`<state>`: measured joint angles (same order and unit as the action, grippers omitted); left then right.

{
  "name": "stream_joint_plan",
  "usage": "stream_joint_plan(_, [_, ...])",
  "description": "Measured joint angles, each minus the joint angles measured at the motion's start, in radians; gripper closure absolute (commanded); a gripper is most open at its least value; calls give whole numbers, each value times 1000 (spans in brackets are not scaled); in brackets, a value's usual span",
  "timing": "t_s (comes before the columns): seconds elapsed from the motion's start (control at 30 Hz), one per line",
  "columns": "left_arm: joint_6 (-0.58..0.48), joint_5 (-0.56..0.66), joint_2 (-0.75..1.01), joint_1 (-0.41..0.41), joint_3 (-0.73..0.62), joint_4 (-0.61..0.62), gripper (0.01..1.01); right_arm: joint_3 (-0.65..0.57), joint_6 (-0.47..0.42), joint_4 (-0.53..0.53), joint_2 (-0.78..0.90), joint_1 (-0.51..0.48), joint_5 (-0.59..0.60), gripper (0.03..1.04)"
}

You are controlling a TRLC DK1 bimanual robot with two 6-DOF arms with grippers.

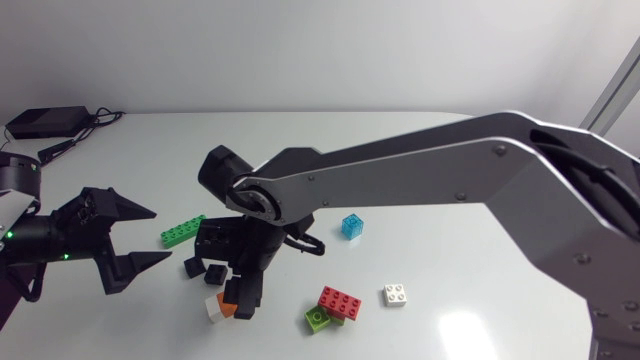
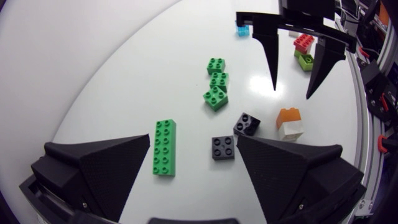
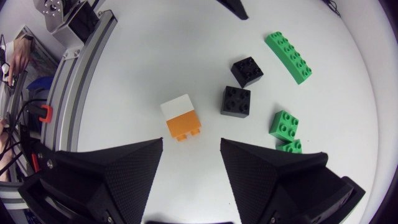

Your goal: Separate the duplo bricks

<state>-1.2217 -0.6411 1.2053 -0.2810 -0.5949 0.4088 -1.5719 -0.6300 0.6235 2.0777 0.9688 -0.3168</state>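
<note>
An orange brick stacked on a white one (image 3: 181, 118) lies on the table just ahead of my right gripper (image 3: 191, 146), which hangs open above it, touching nothing. In the head view that gripper (image 1: 245, 295) points down next to the orange-and-white pair (image 1: 218, 307). Two black bricks (image 2: 224, 147) (image 2: 247, 124) and a long green brick (image 2: 165, 148) lie ahead of my open left gripper (image 2: 194, 140). That left gripper (image 1: 155, 237) stands at the table's left. A red brick sits on a lime one (image 1: 335, 305).
Three small green bricks (image 2: 216, 82) lie close together beyond the black ones, hidden under the right arm in the head view. A light blue brick (image 1: 352, 226) and a white brick (image 1: 396, 294) lie apart to the right. A black box with cables (image 1: 45, 122) sits at the back left.
</note>
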Motion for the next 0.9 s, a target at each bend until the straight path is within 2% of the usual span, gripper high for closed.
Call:
stream_joint_plan(0.17, [-69, -14, -55, 0, 24, 134, 52, -11, -23, 14, 22, 24, -21, 385])
stream_joint_plan(0.33, [-88, -14, -132, 7, 49, 180, 52, -44, -45, 51, 71, 41, -21, 385])
stream_joint_plan(0.57, [-88, -14, -180, 45, 101, 191, 52, -86, -53, 67, 97, 45, -16, 385])
stream_joint_plan(0.9, [-88, -15, -181, 39, 106, 190, 52, -106, -67, 67, 106, 46, 12, 385])
